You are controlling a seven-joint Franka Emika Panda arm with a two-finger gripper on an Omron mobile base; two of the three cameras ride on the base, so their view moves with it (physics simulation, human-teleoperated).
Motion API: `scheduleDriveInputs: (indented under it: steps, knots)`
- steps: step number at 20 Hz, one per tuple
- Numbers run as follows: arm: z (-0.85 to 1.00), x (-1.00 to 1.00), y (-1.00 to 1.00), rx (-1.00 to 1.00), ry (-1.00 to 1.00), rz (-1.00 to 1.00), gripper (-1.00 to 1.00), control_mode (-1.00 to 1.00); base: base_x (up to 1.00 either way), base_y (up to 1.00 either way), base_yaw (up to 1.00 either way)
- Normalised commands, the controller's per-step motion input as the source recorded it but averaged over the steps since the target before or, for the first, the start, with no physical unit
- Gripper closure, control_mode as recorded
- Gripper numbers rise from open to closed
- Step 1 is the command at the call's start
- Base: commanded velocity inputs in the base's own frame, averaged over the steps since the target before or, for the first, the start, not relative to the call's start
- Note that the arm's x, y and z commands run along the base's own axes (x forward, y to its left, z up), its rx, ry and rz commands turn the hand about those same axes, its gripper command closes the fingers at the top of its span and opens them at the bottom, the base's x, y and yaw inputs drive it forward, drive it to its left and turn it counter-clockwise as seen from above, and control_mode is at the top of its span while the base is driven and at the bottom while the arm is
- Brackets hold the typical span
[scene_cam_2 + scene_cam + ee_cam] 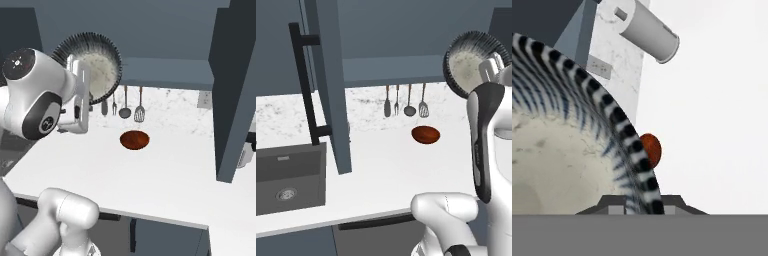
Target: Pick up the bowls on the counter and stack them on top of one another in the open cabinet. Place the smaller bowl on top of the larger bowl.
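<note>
the big grey bowl (474, 62) is held by its rim in the tightly closed gripper (641, 202), tipped up high above the counter (386, 175), and could be dropped if bumped on the cabinet (326, 85).

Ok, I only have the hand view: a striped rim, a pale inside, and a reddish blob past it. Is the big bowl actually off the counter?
Observer: Yes. In the left base view the larger bowl is held high on the gripper, tipped on edge, well above the counter.
Operator: And that reddish blob?
Observer: That is the smaller bowl, sitting upright on the counter below the hanging utensils.
Operator: Is the cabinet open?
Observer: Yes. The cabinet door with the black bar handle stands swung out, left of the arm in the left base view.
</note>
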Motion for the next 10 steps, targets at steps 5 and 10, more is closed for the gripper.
scheduleDriveInputs:
  steps: [5,10]
  knots:
    - [0.44,0.68,0.12,0.0,-0.05,0.02,1.0,-1.0,0.0,0.0,0.0]
    - [0.1,0.75,0.03,0.06,0.0,0.01,1.0,-1.0,0.0,0.0,0.0]
